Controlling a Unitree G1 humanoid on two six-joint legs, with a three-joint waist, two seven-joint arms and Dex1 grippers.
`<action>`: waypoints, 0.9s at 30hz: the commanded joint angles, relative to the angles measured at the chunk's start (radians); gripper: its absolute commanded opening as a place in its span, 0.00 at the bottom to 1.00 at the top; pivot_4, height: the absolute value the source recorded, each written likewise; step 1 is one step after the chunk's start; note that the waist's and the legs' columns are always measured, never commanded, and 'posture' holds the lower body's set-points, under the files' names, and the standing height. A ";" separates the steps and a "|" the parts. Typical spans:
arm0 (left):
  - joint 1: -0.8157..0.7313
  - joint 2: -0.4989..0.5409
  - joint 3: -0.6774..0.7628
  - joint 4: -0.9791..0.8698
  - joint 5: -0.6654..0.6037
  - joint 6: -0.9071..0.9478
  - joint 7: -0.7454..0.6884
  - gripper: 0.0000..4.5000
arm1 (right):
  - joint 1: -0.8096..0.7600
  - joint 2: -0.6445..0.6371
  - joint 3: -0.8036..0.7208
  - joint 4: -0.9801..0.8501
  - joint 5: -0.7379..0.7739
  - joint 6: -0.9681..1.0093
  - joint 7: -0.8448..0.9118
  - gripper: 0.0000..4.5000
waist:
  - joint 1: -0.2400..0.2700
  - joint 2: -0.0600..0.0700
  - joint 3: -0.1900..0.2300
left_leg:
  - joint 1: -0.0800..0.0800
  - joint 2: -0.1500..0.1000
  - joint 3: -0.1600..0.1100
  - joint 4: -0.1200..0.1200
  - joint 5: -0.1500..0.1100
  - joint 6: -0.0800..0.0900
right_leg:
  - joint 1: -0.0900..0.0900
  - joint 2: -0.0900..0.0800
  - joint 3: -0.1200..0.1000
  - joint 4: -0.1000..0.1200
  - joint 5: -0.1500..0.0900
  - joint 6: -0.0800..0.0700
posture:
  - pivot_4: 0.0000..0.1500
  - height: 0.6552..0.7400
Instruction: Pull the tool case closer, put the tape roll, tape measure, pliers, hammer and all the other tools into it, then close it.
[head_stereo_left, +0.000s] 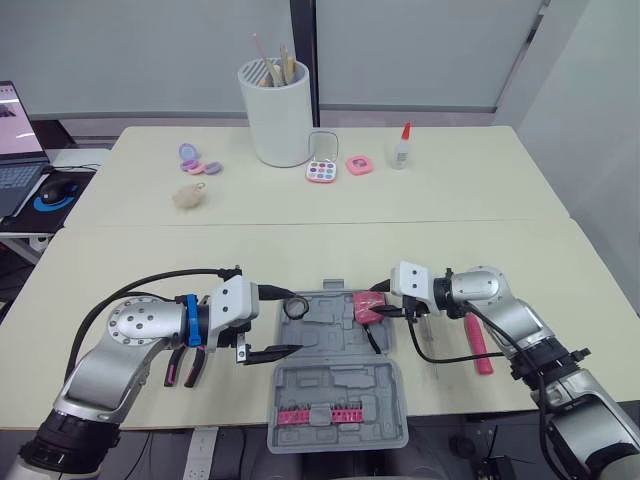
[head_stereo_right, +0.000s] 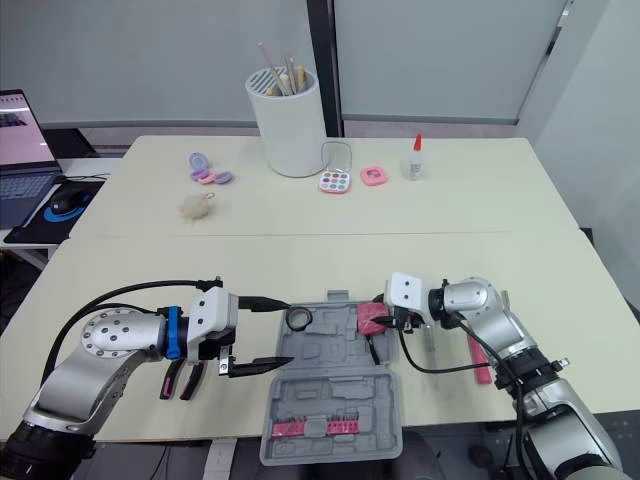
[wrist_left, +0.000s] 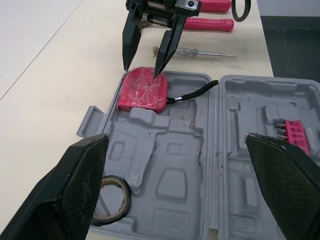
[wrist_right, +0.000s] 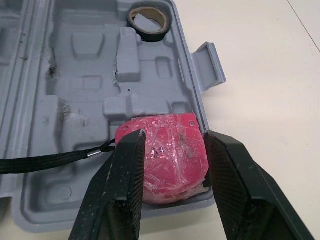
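The right gripper (wrist_right: 172, 140), fingers spread and holding nothing over the pink square tape measure (wrist_left: 143, 95) in the grey plastic tool case (head_stereo_left: 340, 385), should lift straight up, avoiding the black strap (wrist_left: 197, 92).

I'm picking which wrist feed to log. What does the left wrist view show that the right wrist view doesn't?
Left wrist view, not the right: the screwdriver and pink handles on the table, and the lid's pink bit holder. Both: the strap's metal end, tape roll, tape measure, open case.
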 joint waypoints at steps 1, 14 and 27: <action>0.002 0.000 0.014 0.007 -0.007 -0.038 -0.022 1.00 | -0.014 0.018 -0.020 0.033 0.001 -0.039 -0.016 0.44 | 0.001 0.000 0.000 | 0.000 0.000 0.000 0.000 0.000 0.000 | 0.000 0.000 0.000 0.000 0.000 0.000 | 1.00 0.96; 0.006 0.001 0.010 0.013 0.000 -0.067 -0.037 1.00 | -0.013 0.034 0.050 0.285 -0.070 -0.036 0.024 0.44 | 0.001 0.000 -0.001 | 0.008 0.000 0.002 -0.001 0.000 0.000 | 0.007 0.000 0.002 0.000 0.000 0.000 | 1.00 0.96; 0.023 0.002 0.074 0.014 -0.015 -0.043 0.020 1.00 | 0.010 0.075 -0.052 0.151 -0.007 -0.171 -0.074 0.44 | 0.001 -0.001 -0.002 | 0.013 0.000 0.000 -0.002 0.000 0.000 | 0.014 -0.001 0.001 -0.002 0.000 0.000 | 1.00 0.96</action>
